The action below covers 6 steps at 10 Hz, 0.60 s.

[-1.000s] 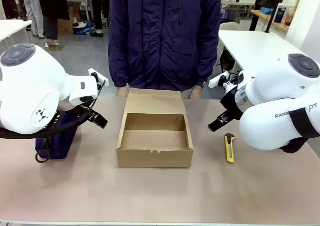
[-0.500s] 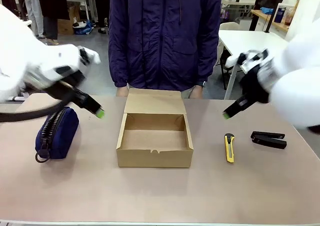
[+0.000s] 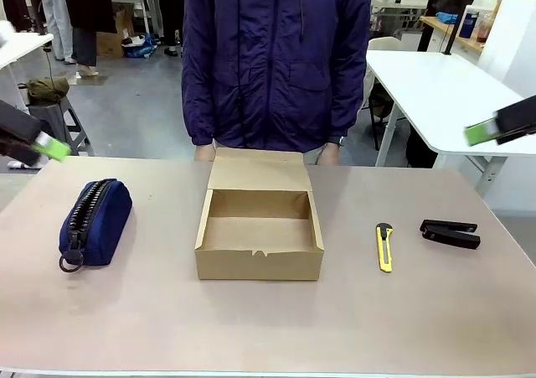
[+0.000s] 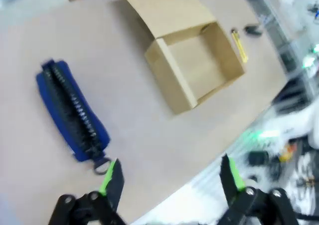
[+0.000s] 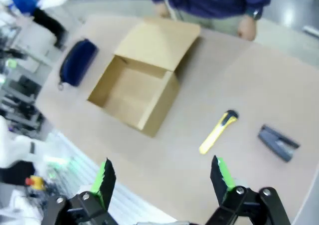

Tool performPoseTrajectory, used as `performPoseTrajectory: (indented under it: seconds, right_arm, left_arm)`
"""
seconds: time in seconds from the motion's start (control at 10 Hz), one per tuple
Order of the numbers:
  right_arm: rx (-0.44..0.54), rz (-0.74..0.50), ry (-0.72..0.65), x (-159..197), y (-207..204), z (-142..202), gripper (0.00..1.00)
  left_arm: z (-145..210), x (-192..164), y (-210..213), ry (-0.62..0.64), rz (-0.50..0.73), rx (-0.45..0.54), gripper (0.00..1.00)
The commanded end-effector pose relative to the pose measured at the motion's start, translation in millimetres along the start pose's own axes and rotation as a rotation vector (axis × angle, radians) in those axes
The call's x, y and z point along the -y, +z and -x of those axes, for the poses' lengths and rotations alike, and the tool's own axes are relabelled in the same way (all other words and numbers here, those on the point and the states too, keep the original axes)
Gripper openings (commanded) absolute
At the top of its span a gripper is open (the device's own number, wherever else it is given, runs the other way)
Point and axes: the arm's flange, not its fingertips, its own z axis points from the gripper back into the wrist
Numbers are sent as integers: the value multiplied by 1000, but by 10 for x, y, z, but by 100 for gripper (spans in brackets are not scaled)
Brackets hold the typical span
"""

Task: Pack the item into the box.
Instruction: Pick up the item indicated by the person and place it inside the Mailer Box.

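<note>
The navy-blue pouch (image 3: 95,223) lies on the table's left side, zipper up, with its ring toward the front; it also shows as the pouch (image 4: 72,110) and the pouch (image 5: 77,62). The brown box (image 3: 260,227) stands open and empty mid-table, its flap lid folded back toward the person; the wrist views show the box (image 4: 192,68) and the box (image 5: 141,83) from above. My left gripper (image 4: 169,177) hangs open high over the table's left side, its green fingertip (image 3: 52,148) at the far left. My right gripper (image 5: 162,177) is open too, its fingertip (image 3: 481,132) at the far right.
A yellow utility knife (image 3: 384,245) and a black stapler (image 3: 450,233) lie right of the box. A person in a dark jacket (image 3: 276,59) stands at the far edge with hands (image 3: 203,152) resting behind the lid. Other white tables stand behind.
Both arms have lifted and swung outward, away from the table's middle, uncovering the pouch and the stapler. The box, pouch, knife and stapler have not moved.
</note>
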Motion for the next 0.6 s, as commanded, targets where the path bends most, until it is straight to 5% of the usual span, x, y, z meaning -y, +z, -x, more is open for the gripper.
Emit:
performPoseTrajectory:
  seconds: [0.0, 0.2, 0.5]
  right_arm:
    - [72, -174, -262, 664, -2, 700, 100]
    - [164, -352, -424, 1207, 150, 851, 100]
    - [239, -467, -625, 1951, 129, 1158, 100]
  left_arm:
    - [109, -561, 236, 210, 274, 267, 100]
    - [352, -960, 342, 311, 455, 410, 100]
    - [528, -1222, 152, 422, 531, 442, 100]
